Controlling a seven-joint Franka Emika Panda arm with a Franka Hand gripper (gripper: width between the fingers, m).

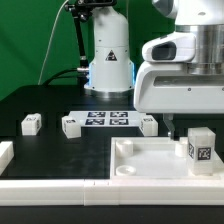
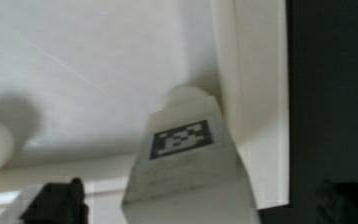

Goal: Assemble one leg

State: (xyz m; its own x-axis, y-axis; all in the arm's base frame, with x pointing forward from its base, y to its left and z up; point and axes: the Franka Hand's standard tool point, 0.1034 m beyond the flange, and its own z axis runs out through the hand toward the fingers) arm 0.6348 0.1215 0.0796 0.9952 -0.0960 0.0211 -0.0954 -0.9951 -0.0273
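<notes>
Leg [image 1: 201, 148], white rectangular tagged plastic post, upright on tabletop [image 1: 140, 160].

A green backdrop [image 1: 35, 40] hangs behind the scene, with dark cables [image 1: 62, 45] trailing down in front of it. The desk [image 1: 50, 150] below is covered in matte black and lit evenly from above, and a white rail [image 1: 60, 188] runs along its near edge.

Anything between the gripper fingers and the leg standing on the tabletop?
Nothing. In the wrist view the gap from the fingertips to the leg is bare; the exterior view shows the gripper beside the leg, not touching.
</notes>
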